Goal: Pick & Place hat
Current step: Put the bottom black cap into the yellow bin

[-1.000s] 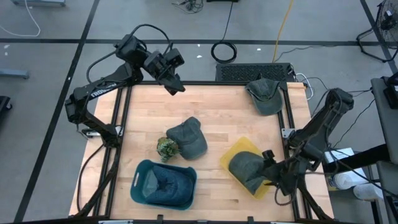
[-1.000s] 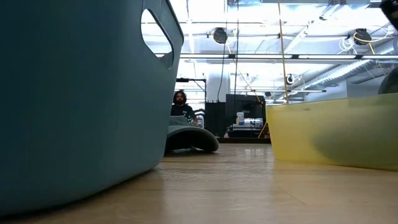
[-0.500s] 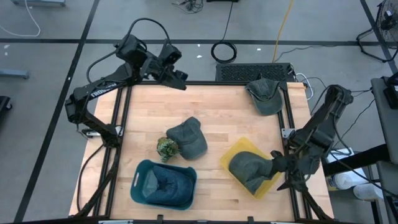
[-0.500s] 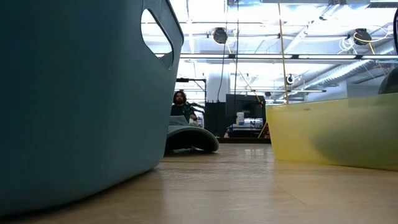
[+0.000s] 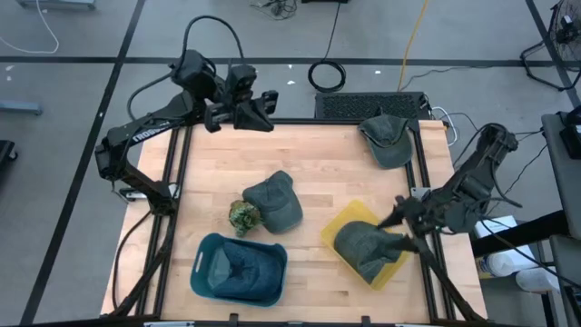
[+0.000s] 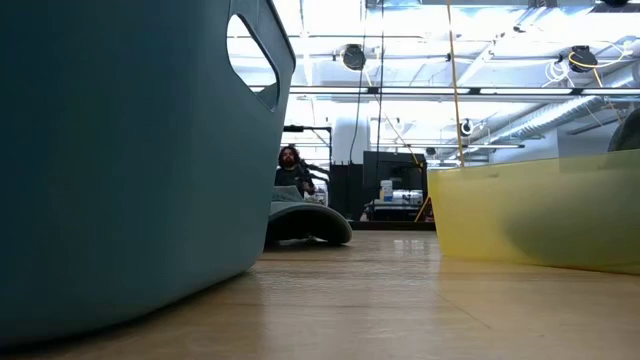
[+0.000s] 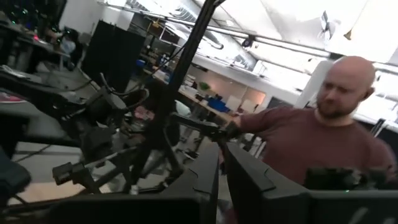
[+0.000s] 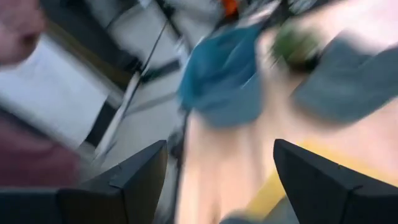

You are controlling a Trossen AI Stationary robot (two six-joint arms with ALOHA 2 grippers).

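At the right edge of the tabletop (image 5: 318,163), your right tool (image 5: 399,222) is standing open and holding nothing, just beside the yellow bin (image 5: 349,221); a grey hat (image 5: 361,245) is lying in that bin; your left tool (image 5: 263,98) is waiting closed above the far edge.

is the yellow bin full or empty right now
Not empty: one grey hat lies inside the yellow bin, filling most of it.
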